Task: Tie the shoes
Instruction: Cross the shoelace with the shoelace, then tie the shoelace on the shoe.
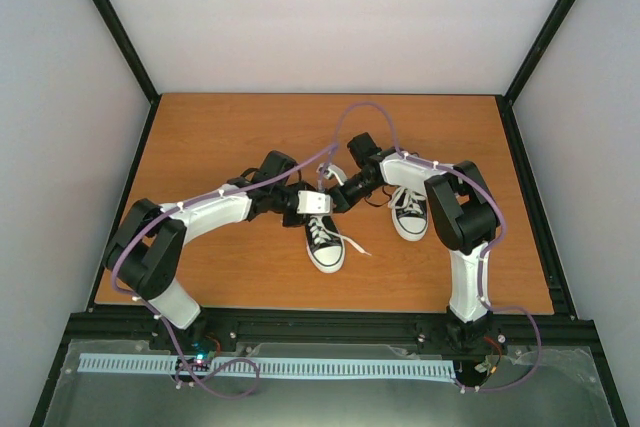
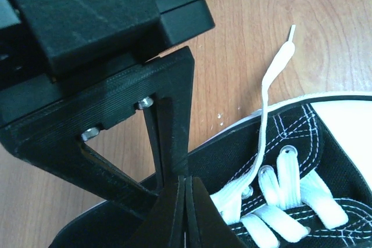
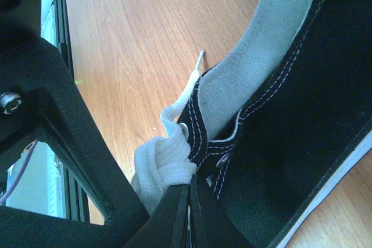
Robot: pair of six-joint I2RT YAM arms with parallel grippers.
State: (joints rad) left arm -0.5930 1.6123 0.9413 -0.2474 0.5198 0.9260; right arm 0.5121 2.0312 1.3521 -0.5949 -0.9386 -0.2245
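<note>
Two black shoes with white toe caps lie on the wooden table (image 1: 220,137): one in the middle (image 1: 326,247), the other to its right (image 1: 409,215). Both grippers meet at the heel end of the middle shoe. My left gripper (image 1: 305,212) (image 2: 185,201) is shut, its tips beside the top eyelets of that shoe (image 2: 325,143). A white lace (image 2: 264,114) runs from there out onto the wood; I cannot tell if it is pinched. My right gripper (image 1: 335,202) (image 3: 190,201) is shut on a bunched loop of lace (image 3: 163,166) at the shoe's collar (image 3: 302,120).
A loose lace end (image 1: 352,244) trails right of the middle shoe. Black frame rails (image 1: 330,327) run along the near edge, with the arm bases on them. White walls close the table on three sides. Purple cables (image 1: 365,107) arch over the arms.
</note>
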